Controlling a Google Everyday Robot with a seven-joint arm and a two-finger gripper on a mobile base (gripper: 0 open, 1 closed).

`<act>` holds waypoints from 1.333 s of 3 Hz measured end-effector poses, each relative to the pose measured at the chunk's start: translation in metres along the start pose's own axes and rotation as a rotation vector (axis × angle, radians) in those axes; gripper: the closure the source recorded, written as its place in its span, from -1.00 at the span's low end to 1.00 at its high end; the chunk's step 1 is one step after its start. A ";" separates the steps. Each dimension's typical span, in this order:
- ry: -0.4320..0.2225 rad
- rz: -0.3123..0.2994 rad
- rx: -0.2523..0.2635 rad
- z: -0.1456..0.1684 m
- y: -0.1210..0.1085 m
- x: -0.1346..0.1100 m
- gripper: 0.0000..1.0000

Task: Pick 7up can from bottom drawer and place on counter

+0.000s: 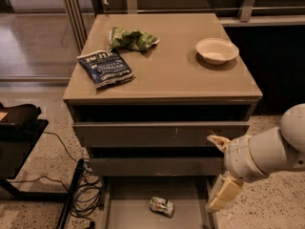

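gripper: is being held at the right front corner of the cabinet, level with the two upper drawers, on the end of a white arm that is reaching in from the right.
fingers: are being held wide apart. One is pointing up and left beside the right end of the upper drawer, the other is hanging down over the right rim of the bottom drawer.
grasp: nothing is being gripped between the fingers. Whether the lower one is touching the drawer rim cannot be told.
7up can: is lying on its side on the grey floor of the bottom drawer, near the middle, to the left of the gripper and well apart from it.
bottom drawer: is being shown pulled out toward the camera, further than the middle drawer above it.
upper drawer: is being shown slightly open, with a dark gap under the counter.
counter: three things are being carried on it — a green chip bag at the back left, a dark blue chip bag just in front of it near the left edge, and a pale bowl at the back right.
speckled floor: black cables are lying on it left of the cabinet.
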State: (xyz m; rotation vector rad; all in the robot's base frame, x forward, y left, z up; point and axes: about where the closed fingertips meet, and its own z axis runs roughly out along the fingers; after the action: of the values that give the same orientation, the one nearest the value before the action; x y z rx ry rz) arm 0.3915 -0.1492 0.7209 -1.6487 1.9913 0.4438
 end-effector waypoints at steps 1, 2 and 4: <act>-0.041 0.049 -0.014 0.046 0.001 0.032 -1.00; -0.071 0.092 -0.008 0.091 0.000 0.064 -1.00; -0.104 0.158 -0.015 0.168 -0.003 0.110 -1.00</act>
State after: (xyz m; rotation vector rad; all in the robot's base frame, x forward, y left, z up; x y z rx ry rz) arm 0.4097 -0.1456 0.5210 -1.4518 2.0522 0.5914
